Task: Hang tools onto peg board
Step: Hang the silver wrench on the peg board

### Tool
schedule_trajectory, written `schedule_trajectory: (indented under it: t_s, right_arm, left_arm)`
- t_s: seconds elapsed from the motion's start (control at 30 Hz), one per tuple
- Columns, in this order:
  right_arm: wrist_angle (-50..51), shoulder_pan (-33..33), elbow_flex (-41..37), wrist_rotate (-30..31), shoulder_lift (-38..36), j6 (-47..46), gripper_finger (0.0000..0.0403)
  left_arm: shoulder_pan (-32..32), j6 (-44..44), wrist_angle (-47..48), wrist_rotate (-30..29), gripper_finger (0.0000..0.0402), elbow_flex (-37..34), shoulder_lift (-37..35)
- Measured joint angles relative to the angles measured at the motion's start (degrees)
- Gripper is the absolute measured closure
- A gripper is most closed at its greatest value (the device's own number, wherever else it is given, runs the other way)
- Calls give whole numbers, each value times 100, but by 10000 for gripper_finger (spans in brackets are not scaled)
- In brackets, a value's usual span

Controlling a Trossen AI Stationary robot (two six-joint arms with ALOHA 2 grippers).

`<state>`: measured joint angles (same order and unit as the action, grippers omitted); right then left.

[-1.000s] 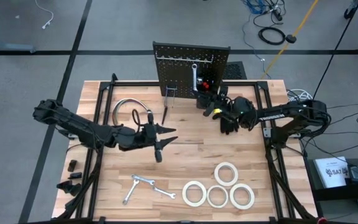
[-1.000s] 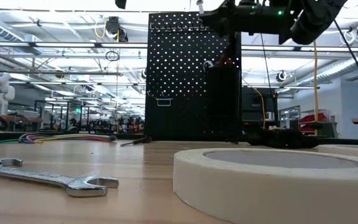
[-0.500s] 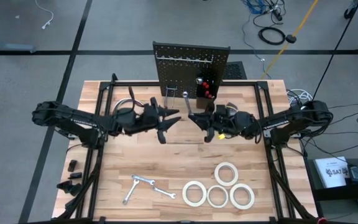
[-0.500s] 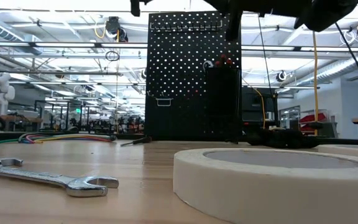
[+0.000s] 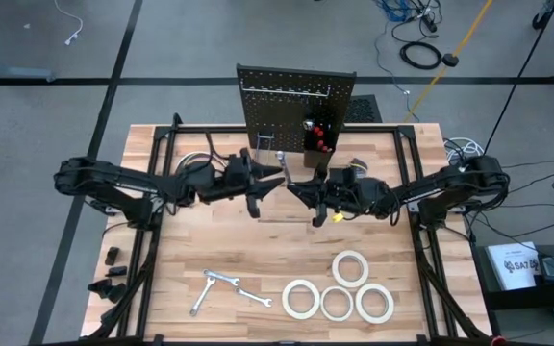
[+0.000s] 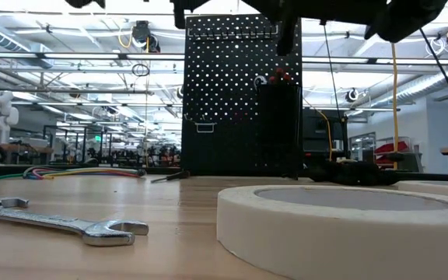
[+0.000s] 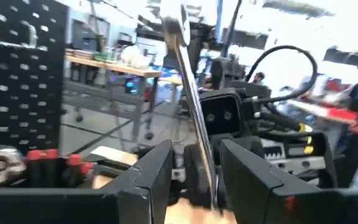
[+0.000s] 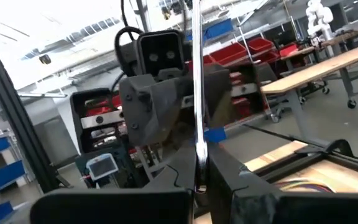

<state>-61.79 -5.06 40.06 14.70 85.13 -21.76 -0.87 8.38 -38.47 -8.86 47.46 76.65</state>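
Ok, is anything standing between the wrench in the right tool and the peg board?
Only a finger of the left tool does. The right tool holds the wrench upright just in front of the peg board, with bare table between them. The left tool faces it from the side, open, its fingers on either side of the wrench, one of them on the board's side.

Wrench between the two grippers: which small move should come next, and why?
Probably the left gripper should close on the wrench. In the left wrist view the wrench stands upright between its open fingers, with a gap on each side. The right gripper holds the wrench clamped, in front of the peg board. This looks like a handover, so closing seems the next step.
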Motion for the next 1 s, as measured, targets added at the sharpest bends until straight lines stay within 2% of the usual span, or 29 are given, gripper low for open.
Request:
schedule_trajectory:
  t_s: [0.1, 0.37, 1.0]
  right_arm:
    - [-103, -32, 82, -7, 102, 86, 396]
    - [-152, -70, 93, -2, 102, 125, 396]
    - [-276, -68, 93, -140, 102, 39, 396]
  left_arm:
    - [70, 172, -124, 278, 265, 2, 138]
    - [140, 289, -234, 295, 265, 2, 168]
    - [245, 321, -488, 747, 266, 7, 176]
